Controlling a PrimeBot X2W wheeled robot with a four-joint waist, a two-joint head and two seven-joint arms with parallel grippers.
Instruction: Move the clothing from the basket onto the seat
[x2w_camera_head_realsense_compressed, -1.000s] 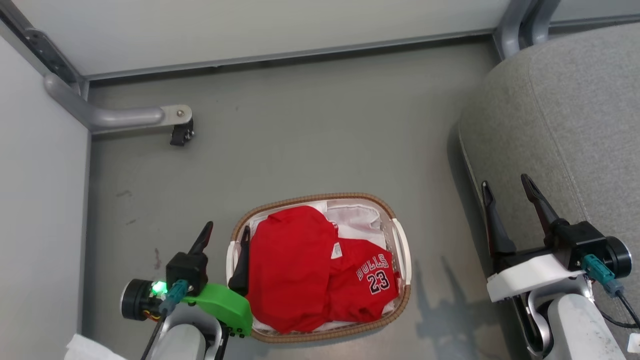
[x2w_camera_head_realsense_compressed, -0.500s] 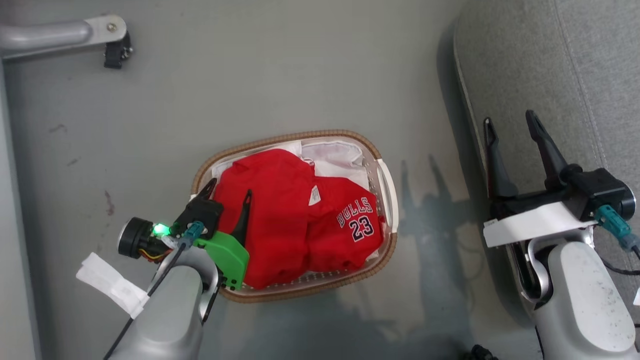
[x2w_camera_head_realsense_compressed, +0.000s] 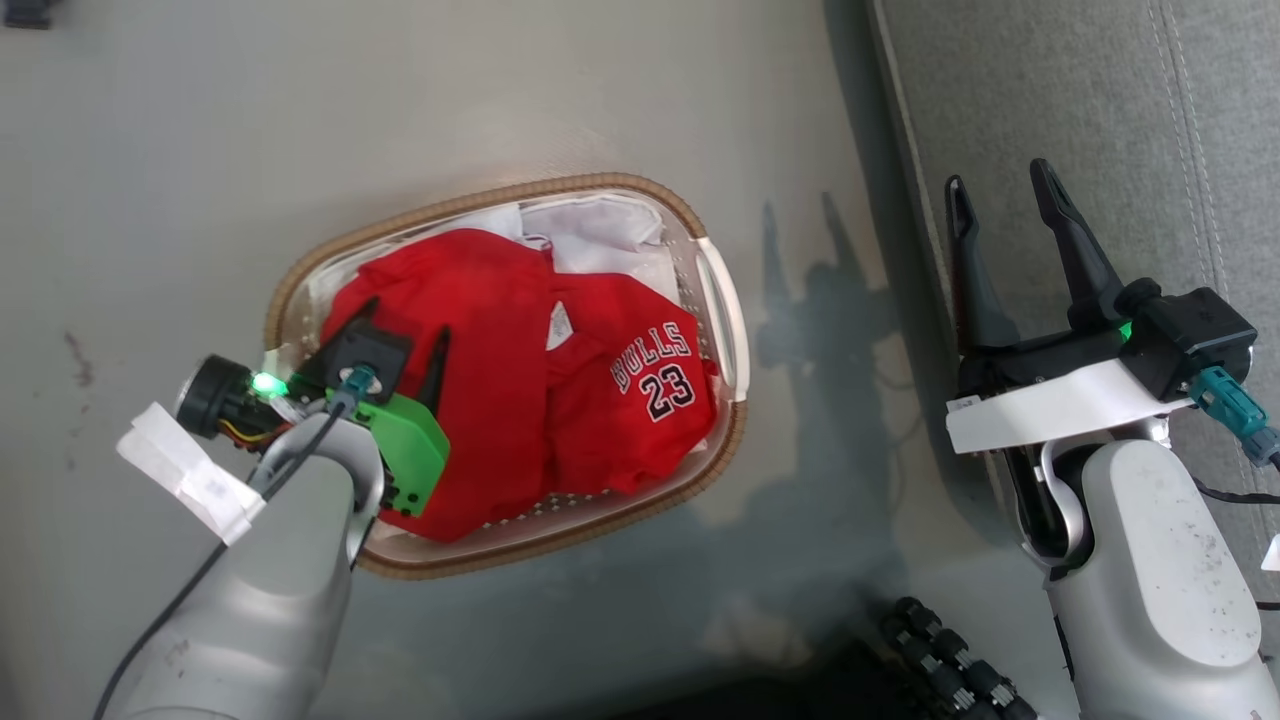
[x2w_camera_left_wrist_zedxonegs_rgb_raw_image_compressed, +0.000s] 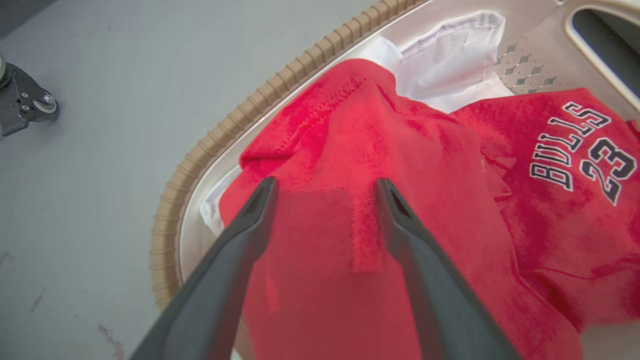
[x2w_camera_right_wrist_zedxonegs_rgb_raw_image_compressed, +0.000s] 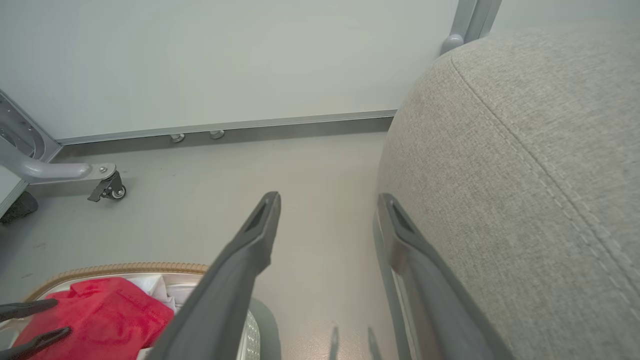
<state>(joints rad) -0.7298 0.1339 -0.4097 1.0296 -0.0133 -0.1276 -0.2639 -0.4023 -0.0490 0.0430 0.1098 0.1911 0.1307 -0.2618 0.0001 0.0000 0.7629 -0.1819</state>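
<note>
One basket (x2w_camera_head_realsense_compressed: 500, 190) — one red garment (x2w_camera_head_realsense_compressed: 480, 300), one jersey (x2w_camera_head_realsense_compressed: 640, 420), one seat (x2w_camera_head_realsense_compressed: 1080, 100).

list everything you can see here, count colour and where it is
basket: one, white with brown woven rim, on the floor
clothing: two pieces, red, in the basket; plain one at left, BULLS 23 jersey at right
more clothing: white, in the basket under the red pieces
seat: one, grey fabric, right of the basket
floor: grey
caster: one, black, on a grey frame leg near the wall
left gripper: one, dark fingers, open over the plain one
right gripper: one, dark fingers, open, at the seat's edge
</note>
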